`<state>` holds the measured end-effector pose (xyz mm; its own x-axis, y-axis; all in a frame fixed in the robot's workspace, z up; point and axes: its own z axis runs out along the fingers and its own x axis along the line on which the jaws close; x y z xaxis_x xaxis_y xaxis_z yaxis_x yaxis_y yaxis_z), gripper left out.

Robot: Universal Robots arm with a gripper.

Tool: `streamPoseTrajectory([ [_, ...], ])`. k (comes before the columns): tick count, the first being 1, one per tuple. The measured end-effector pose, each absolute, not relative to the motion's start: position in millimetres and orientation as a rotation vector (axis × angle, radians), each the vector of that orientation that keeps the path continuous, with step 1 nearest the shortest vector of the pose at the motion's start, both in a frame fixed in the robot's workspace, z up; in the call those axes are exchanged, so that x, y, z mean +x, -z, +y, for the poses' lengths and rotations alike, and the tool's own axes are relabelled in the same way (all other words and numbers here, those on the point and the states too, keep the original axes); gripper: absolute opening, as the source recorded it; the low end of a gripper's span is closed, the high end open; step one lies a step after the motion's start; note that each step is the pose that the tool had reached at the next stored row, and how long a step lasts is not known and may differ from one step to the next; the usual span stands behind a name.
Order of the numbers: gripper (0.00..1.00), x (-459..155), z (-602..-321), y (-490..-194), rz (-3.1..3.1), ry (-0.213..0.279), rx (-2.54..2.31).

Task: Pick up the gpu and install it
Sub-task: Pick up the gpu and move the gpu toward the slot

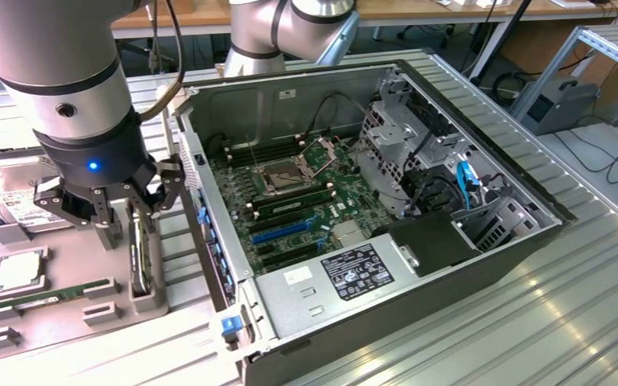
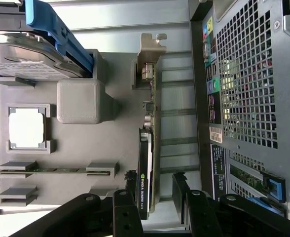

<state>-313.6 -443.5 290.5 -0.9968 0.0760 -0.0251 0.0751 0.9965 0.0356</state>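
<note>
GPU point(image 1: 135, 256): upright on edge in grey holder point(image 1: 94, 326), 9 o'clock of PC case point(image 1: 481, 265) in ext. view; bracket point(image 2: 150, 49) end away from pincer.
Pincer point(image 1: 125, 211): jaws apart, straddling GPU's black end; contact can't tell.
Holder, others: hard drive point(image 1: 14, 197) at 10 o'clock of GPU, CPU point(image 1: 17, 272) at 9, mem stick point(image 1: 46, 296) at 8.
Counter point(image 1: 578, 322): ribbed metal, carries case & holder.

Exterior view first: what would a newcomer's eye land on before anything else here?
The opened computer case with its green motherboard laid bare dominates the middle. At the exterior view's left, the open tool hangs over the gpu, which stands on edge in a grey parts tray.
</note>
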Motion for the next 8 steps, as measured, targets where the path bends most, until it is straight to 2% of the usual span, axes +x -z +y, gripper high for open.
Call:
streamPoseTrajectory([
  [8, 0.42, -313.6, -443.2, -287.8, 3.112, -0.053, 0.118],
])
